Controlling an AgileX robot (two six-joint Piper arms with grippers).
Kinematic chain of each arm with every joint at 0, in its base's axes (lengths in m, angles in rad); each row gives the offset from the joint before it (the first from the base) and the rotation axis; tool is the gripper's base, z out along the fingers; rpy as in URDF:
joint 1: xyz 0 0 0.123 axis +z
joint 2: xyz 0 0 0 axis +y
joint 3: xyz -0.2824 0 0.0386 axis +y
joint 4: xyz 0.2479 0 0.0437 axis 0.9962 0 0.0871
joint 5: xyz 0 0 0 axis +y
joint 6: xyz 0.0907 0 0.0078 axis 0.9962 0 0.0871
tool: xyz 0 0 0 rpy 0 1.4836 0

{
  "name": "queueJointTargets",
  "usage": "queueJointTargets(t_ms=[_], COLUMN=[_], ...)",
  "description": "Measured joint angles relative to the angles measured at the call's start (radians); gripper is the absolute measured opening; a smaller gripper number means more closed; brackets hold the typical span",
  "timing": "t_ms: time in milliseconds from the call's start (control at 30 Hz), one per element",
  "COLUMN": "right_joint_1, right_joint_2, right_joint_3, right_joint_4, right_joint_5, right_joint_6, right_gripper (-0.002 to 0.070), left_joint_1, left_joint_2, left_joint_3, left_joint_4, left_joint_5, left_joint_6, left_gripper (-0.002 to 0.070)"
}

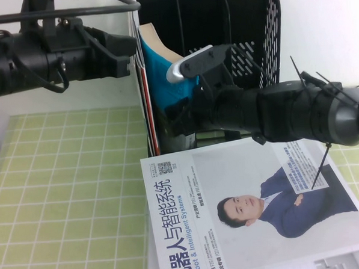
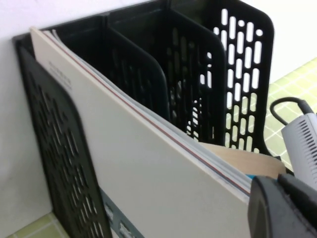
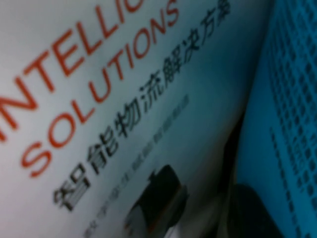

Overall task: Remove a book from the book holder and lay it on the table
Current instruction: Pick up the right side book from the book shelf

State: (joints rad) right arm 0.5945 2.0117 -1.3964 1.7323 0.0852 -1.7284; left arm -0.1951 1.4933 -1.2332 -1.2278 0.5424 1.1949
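Note:
The book (image 1: 159, 75), cyan cover and cream page edges, leans in the left compartment of the black book holder (image 1: 246, 22). My right gripper (image 1: 177, 112) reaches in from the right and sits against the book's lower cyan cover; the arm hides its tip. Close up in the right wrist view, the cyan cover (image 3: 292, 99) lies beside a white printed page (image 3: 124, 99). My left gripper (image 1: 122, 47) hovers, shut and empty, at the holder's upper left edge, just above the leaning pages (image 2: 148, 163) and the cream book edge (image 2: 247, 161). The table (image 1: 68, 194) is light green with white lines.
A thin white magazine (image 1: 249, 209) picturing a man in a blue suit lies flat on the table before the holder, under my right arm. A thin red-edged magazine (image 1: 146, 112) stands at the holder's left side. The holder's two other compartments (image 2: 198, 89) hold nothing.

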Motion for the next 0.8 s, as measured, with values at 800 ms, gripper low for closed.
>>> queueJointTargets(t_ms=[800], right_joint_1=[-0.006], right_joint_2=[-0.559], right_joint_3=[0.030], right_joint_4=[0.004], right_joint_5=[0.014], right_joint_6=[-0.099], right_gripper=[0.0200], left_joint_1=[0.000], left_joint_2=[-0.289], left_joint_3=[0.000], left_joint_4=[0.108], left_joint_5=[0.061], left_joint_6=[-0.121], left_gripper=[-0.0003])
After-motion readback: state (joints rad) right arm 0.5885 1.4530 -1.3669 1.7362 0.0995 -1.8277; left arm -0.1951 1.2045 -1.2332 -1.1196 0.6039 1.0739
